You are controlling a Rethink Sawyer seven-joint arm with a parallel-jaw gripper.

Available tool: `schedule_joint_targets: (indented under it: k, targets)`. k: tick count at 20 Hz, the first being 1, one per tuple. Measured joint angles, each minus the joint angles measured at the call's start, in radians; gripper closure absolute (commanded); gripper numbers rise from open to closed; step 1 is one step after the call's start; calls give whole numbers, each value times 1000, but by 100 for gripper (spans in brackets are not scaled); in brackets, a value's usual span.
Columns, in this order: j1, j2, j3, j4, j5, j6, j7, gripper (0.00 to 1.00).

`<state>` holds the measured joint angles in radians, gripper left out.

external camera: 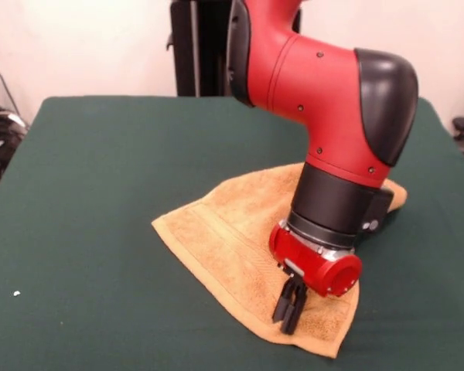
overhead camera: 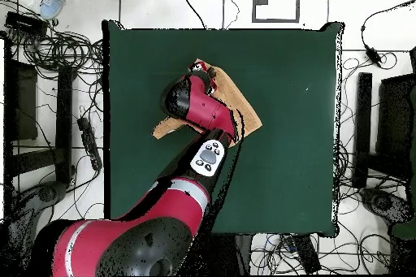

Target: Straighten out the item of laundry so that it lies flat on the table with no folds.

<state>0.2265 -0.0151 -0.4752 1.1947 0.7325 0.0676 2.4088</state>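
Front view: the small orange-tan terry towel (external camera: 240, 247) lies rumpled near the middle of the dark green cloth-covered table (external camera: 100, 193), one part seemingly doubled under the arm. The black hand (external camera: 291, 305) pinches the towel between its fingertips close to the near corner, probably to lift it off the table.
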Motion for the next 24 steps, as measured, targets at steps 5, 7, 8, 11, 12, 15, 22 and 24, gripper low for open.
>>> schedule_joint_targets:
  k: [5, 7, 8, 11, 12, 15, 22, 24]
  targets:
    - [1, -22, 0, 18, -8, 6, 0, 100]
    - [3, -52, 0, 41, -24, 22, 0, 100]
    - [4, -63, -1, 49, -31, 31, 0, 100]
    - [7, -138, -10, 85, -68, 110, 0, 100]
    - [7, -177, -17, 101, -88, 158, 0, 100]
    - [7, -244, -31, 112, -123, 259, 0, 100]
    - [3, -407, -64, 106, -220, 537, 0, 100]
    - [-2, -445, -70, 96, -247, 609, 0, 100]
